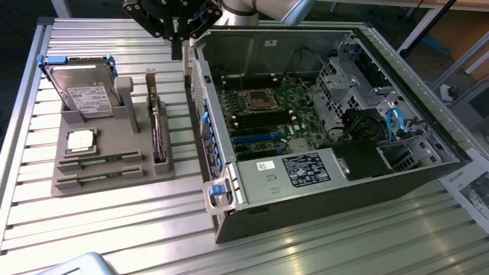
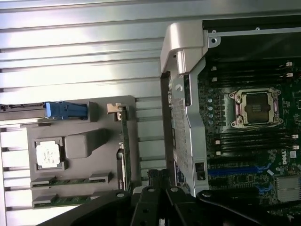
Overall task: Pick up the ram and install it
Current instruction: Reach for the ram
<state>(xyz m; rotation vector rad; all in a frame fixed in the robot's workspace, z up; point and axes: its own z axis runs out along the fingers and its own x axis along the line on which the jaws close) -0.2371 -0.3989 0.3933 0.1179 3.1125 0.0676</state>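
So the ram is two sticks here. One ram stick (image 1: pixel 101 158) (image 2: pixel 70 180) and the other ram stick (image 1: pixel 99 173) (image 2: pixel 66 200) lie side by side in slots along the front edge of a gray holder tray (image 1: pixel 114 186), just past the square silver processor chip (image 1: pixel 80 141). Both are long, thin and green with small dark chips, and each end is tucked under a gray clip.

The tool (image 1: pixel 177 50) (image 2: pixel 157 178) is pinched fully closed with nothing in it. It hangs over the gap between the standing dark expansion card (image 1: pixel 157 129) and the side wall of the open PC case (image 1: pixel 229 195), well apart from either stick.

Readable text is pretty slim. The wrist view shows "DELL" on the motherboard (image 2: pixel 244 155), turned sideways at the picture's edge. The hard drive (image 1: pixel 86 91) has a white label and the silver-gray power supply (image 1: pixel 306 169) has a block of print, but I can't read either.

Everything sits on a slatted aluminium table (image 1: pixel 114 229) with some glare on it. On the exterior view's right there's a printed sheet (image 1: pixel 470 186) and bits of other furniture.
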